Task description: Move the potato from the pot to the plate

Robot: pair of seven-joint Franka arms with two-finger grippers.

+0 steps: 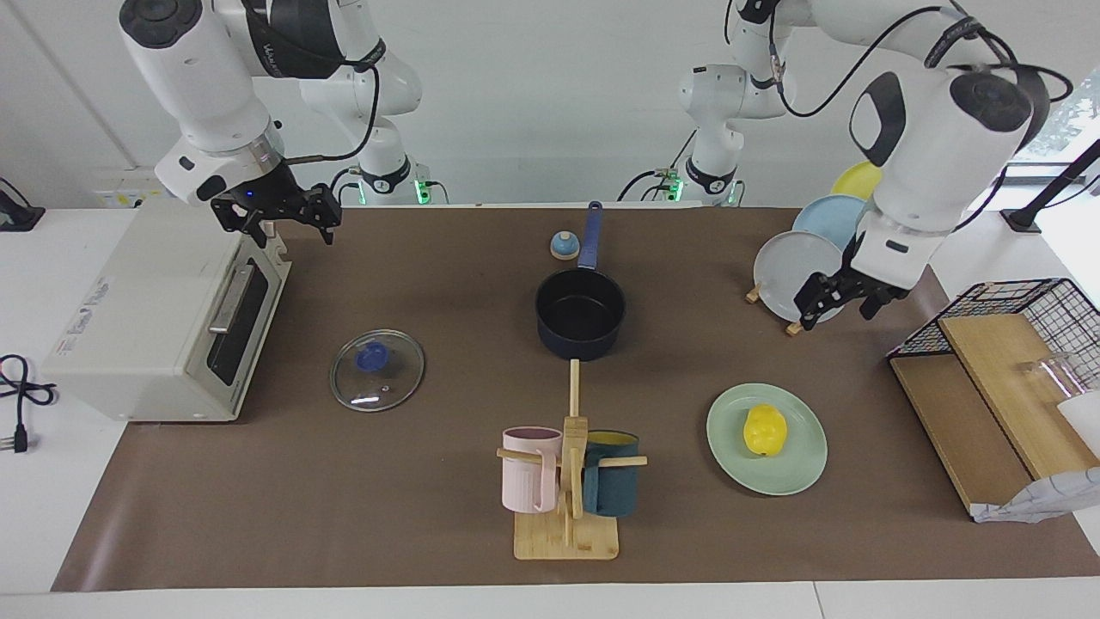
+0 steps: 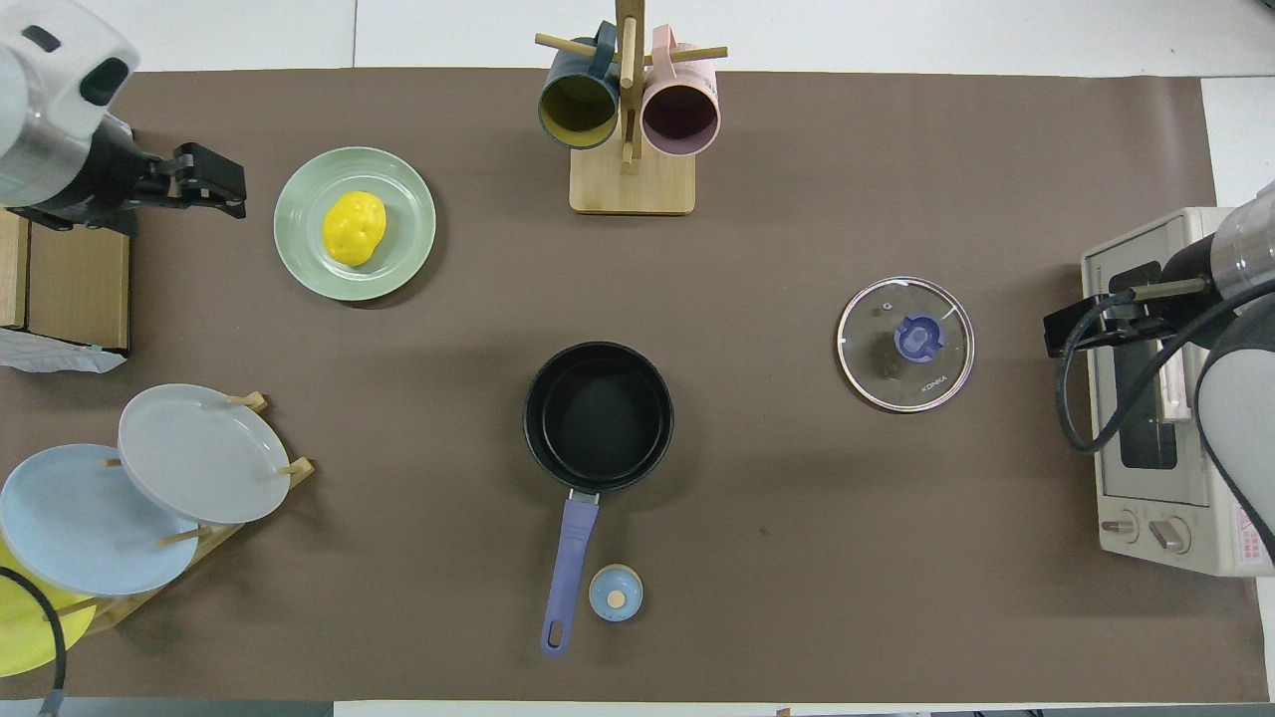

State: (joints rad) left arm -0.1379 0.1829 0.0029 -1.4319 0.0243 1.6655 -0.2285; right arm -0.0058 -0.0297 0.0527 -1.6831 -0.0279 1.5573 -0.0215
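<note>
We see a plain white wall point(image 1: 533, 103), a white table point(image 1: 34, 516) under a brown paper mat point(image 1: 344, 516), a bright window point(image 1: 1066, 120) past the table's corner.

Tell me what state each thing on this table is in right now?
potato: lying on the plate, released.
plate: flat, holding the potato.
pot: upright, empty, uncovered.
glass lid: flat on the table.
left gripper: open, raised, empty.
right gripper: waiting over the toaster oven.
</note>
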